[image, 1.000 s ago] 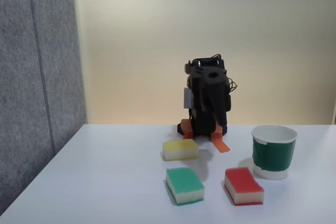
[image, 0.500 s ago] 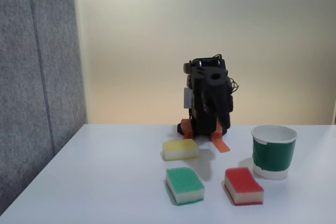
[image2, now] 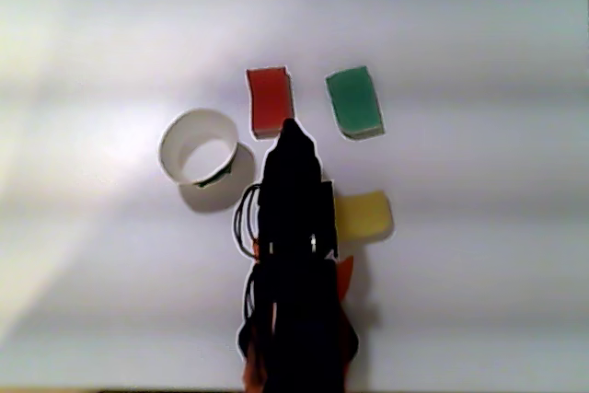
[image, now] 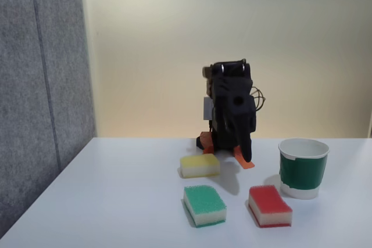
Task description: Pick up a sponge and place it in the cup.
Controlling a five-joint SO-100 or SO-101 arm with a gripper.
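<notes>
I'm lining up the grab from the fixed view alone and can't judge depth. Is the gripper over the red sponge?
Observer: Not quite. From above, in the other view, the gripper tip sits at the near edge of the red sponge, not over its middle.
Operator: Is the cup empty?
Observer: Yes, the cup shows a bare white inside.
Operator: Anything close to the arm?
Observer: The yellow sponge lies just right of the arm in that picture.
</notes>
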